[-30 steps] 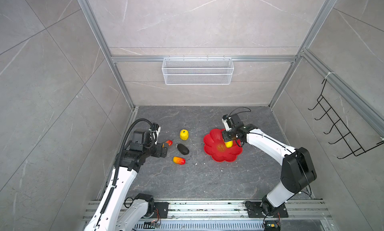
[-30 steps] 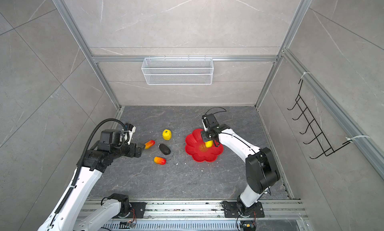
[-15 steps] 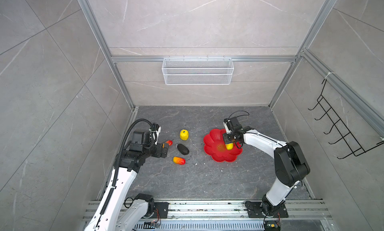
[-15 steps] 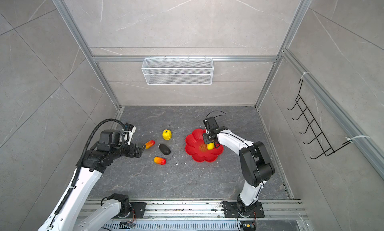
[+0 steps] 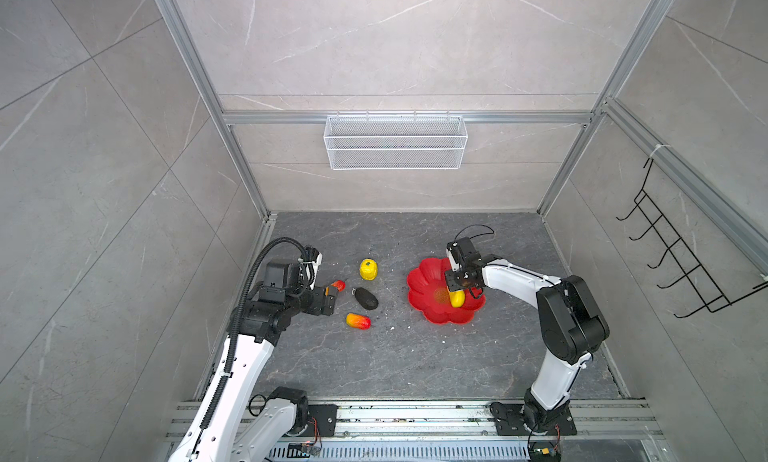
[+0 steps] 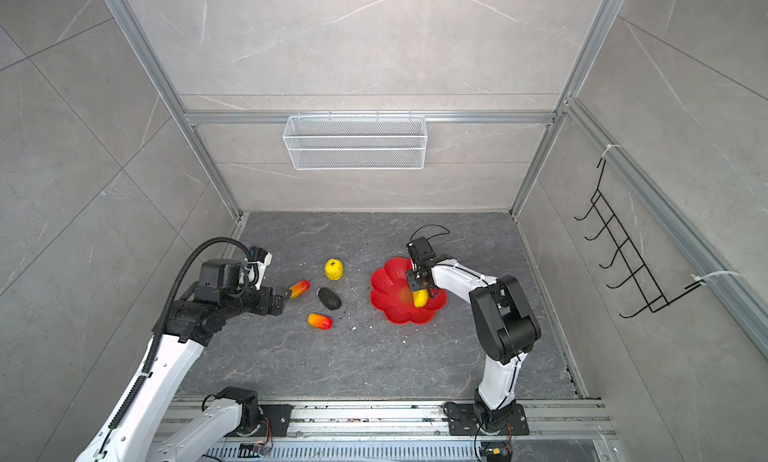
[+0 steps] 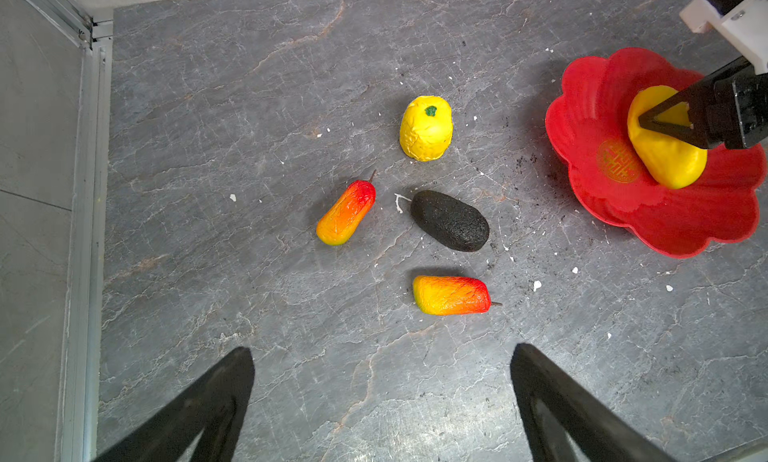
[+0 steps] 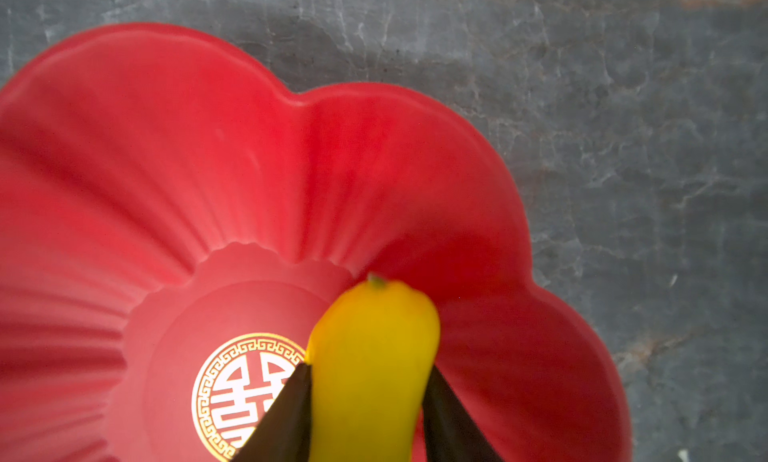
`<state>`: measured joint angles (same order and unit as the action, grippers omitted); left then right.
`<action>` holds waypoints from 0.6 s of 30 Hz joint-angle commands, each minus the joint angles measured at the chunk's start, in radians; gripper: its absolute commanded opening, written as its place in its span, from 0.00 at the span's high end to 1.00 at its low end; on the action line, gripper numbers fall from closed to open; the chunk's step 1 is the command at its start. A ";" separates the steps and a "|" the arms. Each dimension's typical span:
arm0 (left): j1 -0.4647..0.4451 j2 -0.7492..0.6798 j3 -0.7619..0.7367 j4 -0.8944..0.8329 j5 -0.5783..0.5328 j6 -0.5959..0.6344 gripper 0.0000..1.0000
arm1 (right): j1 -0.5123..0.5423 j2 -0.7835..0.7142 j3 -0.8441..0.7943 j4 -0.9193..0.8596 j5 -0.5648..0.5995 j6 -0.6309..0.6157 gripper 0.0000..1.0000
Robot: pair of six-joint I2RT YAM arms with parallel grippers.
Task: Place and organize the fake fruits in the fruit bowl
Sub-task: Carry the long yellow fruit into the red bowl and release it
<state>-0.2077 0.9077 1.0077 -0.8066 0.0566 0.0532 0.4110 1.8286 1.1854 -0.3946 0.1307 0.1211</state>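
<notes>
now right gripper (image 8: 369, 368) flanks long yellow fruit (image 8: 374, 331) in fruit bowl (image 8: 249, 148), grip unclear; spread fully, lift straight; left gripper (image 7: 382, 349) jaws apart.

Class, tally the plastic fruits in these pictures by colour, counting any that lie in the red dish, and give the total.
Yellow: 2, the round fruit and the long fruit in the red dish.
Red-orange-yellow: 2, the far oblong fruit and the near oblong fruit.
Black: 1, the dark oval.
Total: 5.
</notes>
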 commanded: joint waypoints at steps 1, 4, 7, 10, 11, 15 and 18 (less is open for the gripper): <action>0.004 0.002 0.012 0.024 0.006 -0.010 0.00 | -0.002 0.011 0.024 -0.007 -0.004 0.006 0.49; 0.004 0.003 0.009 0.025 0.004 -0.008 0.00 | -0.002 -0.011 0.034 -0.025 -0.009 -0.003 0.42; 0.004 0.004 0.008 0.026 0.002 -0.009 0.00 | 0.000 -0.058 0.049 -0.049 -0.011 -0.033 0.29; 0.004 0.007 0.009 0.025 -0.004 -0.007 0.00 | 0.006 -0.122 0.077 -0.090 -0.015 -0.062 0.25; 0.004 0.008 0.009 0.025 -0.006 -0.007 0.00 | 0.009 -0.140 0.095 -0.107 -0.019 -0.068 0.24; 0.004 0.012 0.008 0.025 -0.007 -0.008 0.00 | 0.056 -0.190 0.181 -0.169 -0.022 -0.103 0.01; 0.004 0.015 0.009 0.027 -0.012 -0.010 0.00 | 0.117 -0.166 0.263 -0.191 -0.046 -0.118 0.00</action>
<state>-0.2077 0.9211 1.0077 -0.8066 0.0540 0.0532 0.4763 1.6669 1.3827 -0.5301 0.1123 0.0357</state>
